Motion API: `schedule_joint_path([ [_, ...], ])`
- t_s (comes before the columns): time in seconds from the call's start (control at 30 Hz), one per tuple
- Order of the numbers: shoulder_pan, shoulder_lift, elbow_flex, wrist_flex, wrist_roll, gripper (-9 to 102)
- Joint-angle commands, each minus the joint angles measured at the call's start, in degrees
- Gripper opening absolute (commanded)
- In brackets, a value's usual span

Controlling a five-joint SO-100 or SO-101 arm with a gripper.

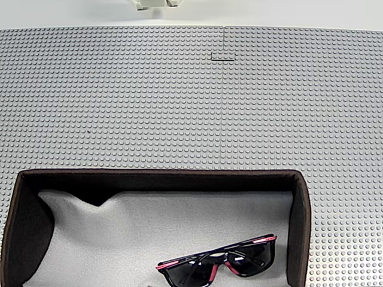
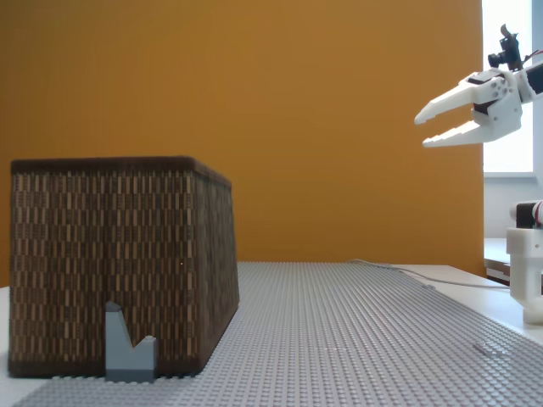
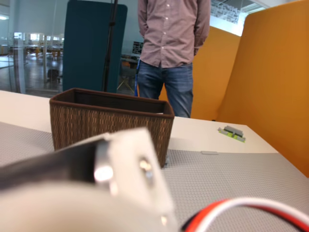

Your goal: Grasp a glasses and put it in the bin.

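no brand, label or writing can be read on anything here.

in a fixed view from above, the pair of sunglasses with dark lenses, thin black frame and red-pink brow line (image 1: 218, 263) lies inside the dark brown woven rectangular bin (image 1: 299, 221), on its pale grey lining, toward the lower right corner of that view. the bin stands on the grey studded baseplate desk (image 1: 179, 101), and a bit of white robot structure (image 1: 152, 3) pokes in at the top edge.

in a fixed view from the side, the bin (image 2: 119, 263) shows its woven brown-and-tan wall, which hides the glasses; a small grey notched block (image 2: 129, 346) stands against its foot. here the white two-finger pincer (image 2: 422, 131) hangs high in the air at the right, empty, its fingers spread apart and pointing left toward the bin. the glasses are down in the bin, well apart from it and far below. behind is an orange wall (image 2: 297, 110).

the wrist view looks across the desk (image 3: 231, 179) at the bin (image 3: 111, 123), with a person in a checked shirt and jeans (image 3: 173, 53) standing behind it, a small green-and-grey piece (image 3: 231, 133) on the desk at right, and blurred white arm parts and red-white wires (image 3: 241, 212) close to the lens.
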Motion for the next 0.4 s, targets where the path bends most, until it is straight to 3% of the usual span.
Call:
schedule_joint_path([
  [0.0, -0.6, 2.3, 3.3, 0.7, -0.5, 15],
  [0.37, -0.4, 2.8, 3.3, -1.2, -2.4, 14],
])
